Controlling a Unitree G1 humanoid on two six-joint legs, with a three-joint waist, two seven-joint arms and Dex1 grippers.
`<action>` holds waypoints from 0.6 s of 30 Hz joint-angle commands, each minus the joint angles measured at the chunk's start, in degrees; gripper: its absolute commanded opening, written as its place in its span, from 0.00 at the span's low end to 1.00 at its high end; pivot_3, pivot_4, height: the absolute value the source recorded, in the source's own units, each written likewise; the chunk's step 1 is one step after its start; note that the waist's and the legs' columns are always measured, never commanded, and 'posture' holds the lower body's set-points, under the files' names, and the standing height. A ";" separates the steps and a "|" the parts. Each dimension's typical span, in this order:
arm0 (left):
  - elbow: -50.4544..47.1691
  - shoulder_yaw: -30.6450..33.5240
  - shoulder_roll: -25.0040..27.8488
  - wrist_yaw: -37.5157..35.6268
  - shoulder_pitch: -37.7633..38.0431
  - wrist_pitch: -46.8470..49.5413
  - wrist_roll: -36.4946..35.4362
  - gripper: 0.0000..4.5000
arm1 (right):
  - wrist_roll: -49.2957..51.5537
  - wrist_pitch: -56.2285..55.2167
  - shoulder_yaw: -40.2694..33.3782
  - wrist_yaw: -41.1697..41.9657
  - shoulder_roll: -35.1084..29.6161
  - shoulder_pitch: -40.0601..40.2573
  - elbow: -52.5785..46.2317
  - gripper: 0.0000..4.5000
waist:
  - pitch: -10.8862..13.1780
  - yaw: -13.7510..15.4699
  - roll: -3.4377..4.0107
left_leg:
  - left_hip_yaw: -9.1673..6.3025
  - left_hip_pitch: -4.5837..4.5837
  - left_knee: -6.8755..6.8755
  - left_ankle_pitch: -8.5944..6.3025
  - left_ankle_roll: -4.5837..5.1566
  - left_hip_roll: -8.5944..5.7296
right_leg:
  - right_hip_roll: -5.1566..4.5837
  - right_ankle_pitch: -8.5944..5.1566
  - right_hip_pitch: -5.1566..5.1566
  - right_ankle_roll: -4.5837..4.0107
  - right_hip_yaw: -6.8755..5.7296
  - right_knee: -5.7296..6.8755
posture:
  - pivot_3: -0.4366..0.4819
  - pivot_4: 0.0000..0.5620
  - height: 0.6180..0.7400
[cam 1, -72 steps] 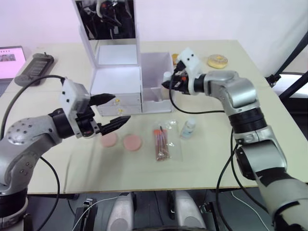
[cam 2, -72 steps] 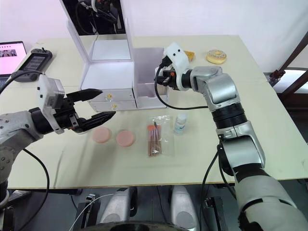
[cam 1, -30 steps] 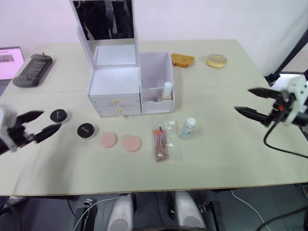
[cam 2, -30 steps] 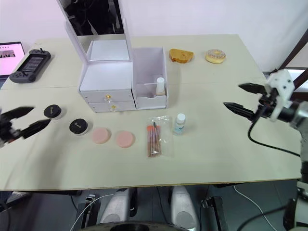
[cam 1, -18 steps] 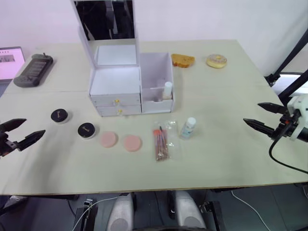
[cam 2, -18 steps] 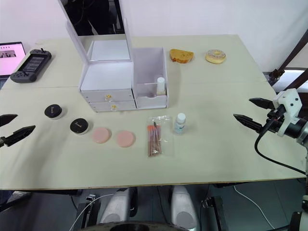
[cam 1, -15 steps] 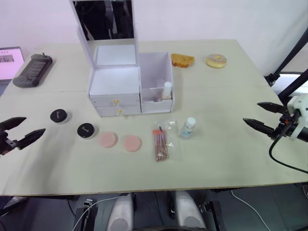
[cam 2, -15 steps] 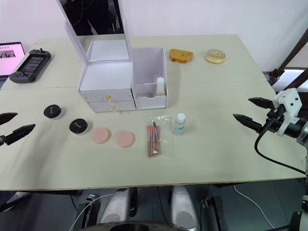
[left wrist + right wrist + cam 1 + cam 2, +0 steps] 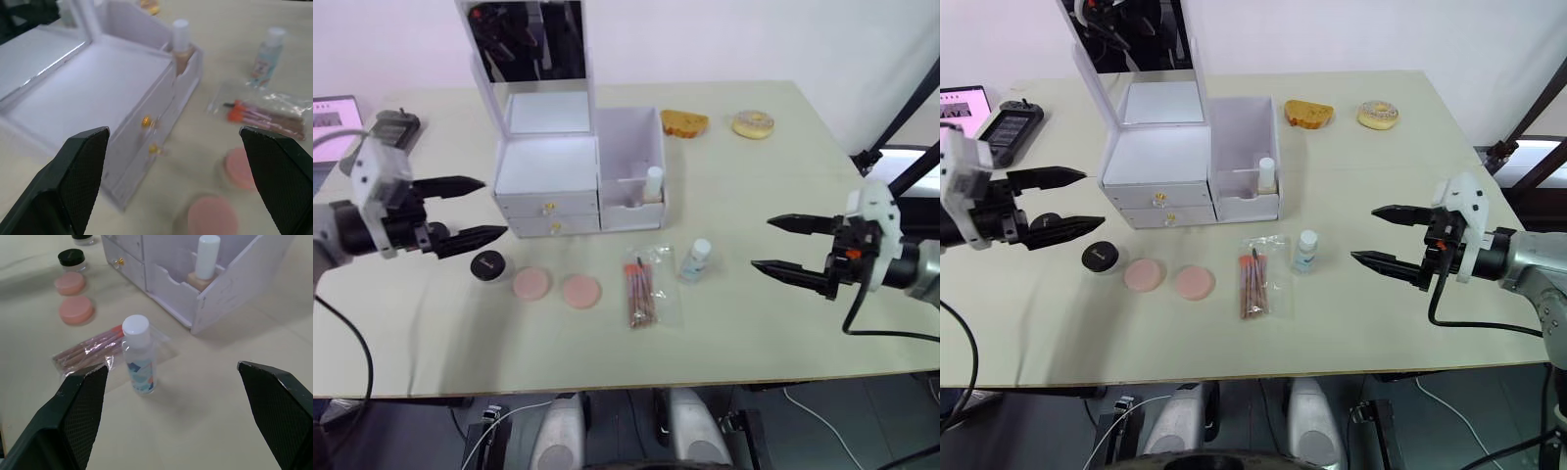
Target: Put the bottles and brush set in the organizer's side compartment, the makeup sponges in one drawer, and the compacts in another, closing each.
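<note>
The white organizer [image 9: 553,166] stands with its mirror lid up and both drawers shut. One bottle [image 9: 653,183] stands in its side compartment [image 9: 631,137]. A small clear bottle [image 9: 698,259] stands on the table beside the bagged brush set [image 9: 644,291]. Two pink sponges [image 9: 530,284] lie left of the bag, next to a black compact [image 9: 488,265]. A second compact [image 9: 83,237] lies farther off. My left gripper [image 9: 495,207] is open, just left of the drawers. My right gripper [image 9: 761,244] is open, a little right of the small bottle.
A game controller [image 9: 382,137] and a laptop's corner [image 9: 333,113] lie at the far left. A piece of bread [image 9: 685,122] and a donut [image 9: 753,124] sit at the back right. The table's front edge [image 9: 636,387] runs near the brush set.
Both arms have swung in from the table's sides toward the middle. The left gripper now hangs by the drawers, covering one compact; the right is near the small bottle. Both are open.
</note>
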 commanded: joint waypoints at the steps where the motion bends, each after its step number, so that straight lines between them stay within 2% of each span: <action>1: -5.37 -2.73 0.57 -0.15 -2.83 4.57 -3.62 1.00 | 1.52 1.93 1.85 -2.69 0.20 -1.69 -5.81 0.99 | 0.00 0.12 0.00 | -0.02 0.00 0.00 0.00 0.00 0.00 | 0.02 0.00 -0.01 0.00 0.00 0.03 | 0.48 0.27 1.00; 7: -11.32 -6.80 -1.54 1.66 -5.19 9.58 -7.28 1.00 | 0.96 6.13 7.53 -8.67 2.65 -6.55 -5.72 0.99 | 0.00 0.19 -0.01 | -0.09 0.00 0.09 0.00 0.01 0.15 | 0.24 0.01 0.00 -0.02 0.00 0.04 | 0.48 0.27 1.00; 17: -14.91 -7.15 -1.83 3.80 -4.99 12.17 -8.66 1.00 | -3.72 5.52 15.39 -11.26 5.15 -9.96 -3.34 0.99 | 0.01 0.28 -0.02 | -0.11 -0.07 0.28 0.00 0.01 0.16 | 0.26 0.03 0.03 -0.05 0.00 0.06 | 0.48 0.27 1.00; 18: -15.00 -7.10 -1.93 4.02 -4.96 12.22 -8.63 1.00 | -4.14 5.28 15.85 -11.30 5.46 -10.14 -2.87 0.94 | 0.01 0.28 -0.03 | -0.11 -0.07 0.28 0.00 0.01 0.17 | 0.27 0.03 0.03 -0.05 0.00 0.06 | 0.48 0.27 1.00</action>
